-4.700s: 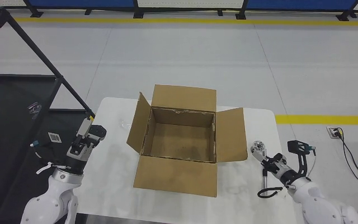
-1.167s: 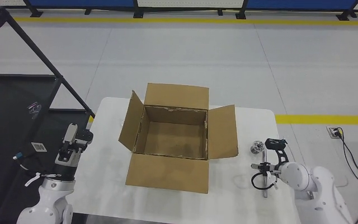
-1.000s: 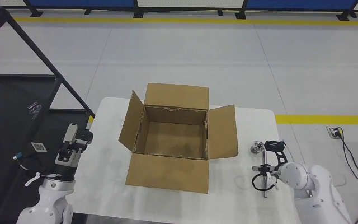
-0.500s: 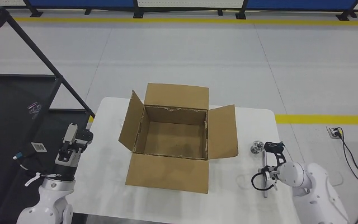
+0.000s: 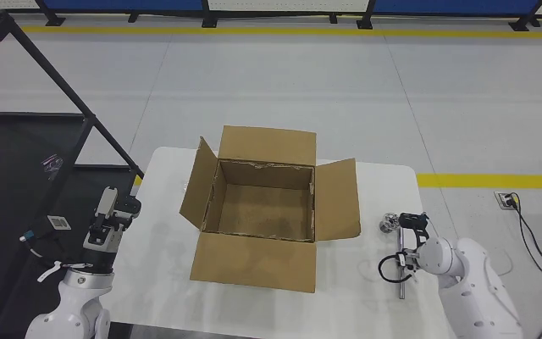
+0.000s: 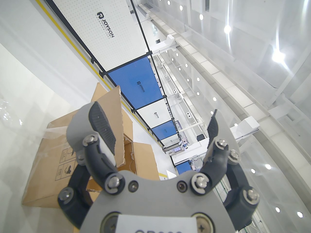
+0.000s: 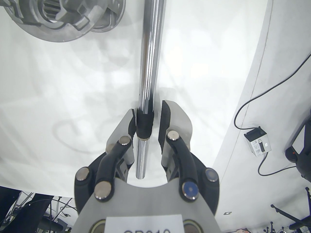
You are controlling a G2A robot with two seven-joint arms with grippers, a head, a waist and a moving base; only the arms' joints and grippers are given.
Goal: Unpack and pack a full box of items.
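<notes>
At the near right corner of the white desk [image 5: 169, 254], a polished steel rod [image 7: 147, 49] lies flat on the surface, its length running from near to far. The right gripper [image 7: 147, 113] straddles the rod's near end where a black band wraps it. Its fingers are parted: one pad touches the band and the other stands just clear. Just beyond the rod's far tip and slightly to its left sits a flanged metal housing [image 7: 56, 8], apart from both rod and gripper.

At the desk's left edge, the left gripper [image 6: 155, 112] hangs released and empty, its ribbed pads [image 6: 102, 124] spread wide and pointing upward toward the hall's ceiling.

In the middle of the desk, well apart from either gripper, stands the open cardboard box [image 5: 254, 263], all four flaps folded outward and its brown floor bare. A yellow line [image 5: 478, 180] crosses the grey floor to the right of the desk.
</notes>
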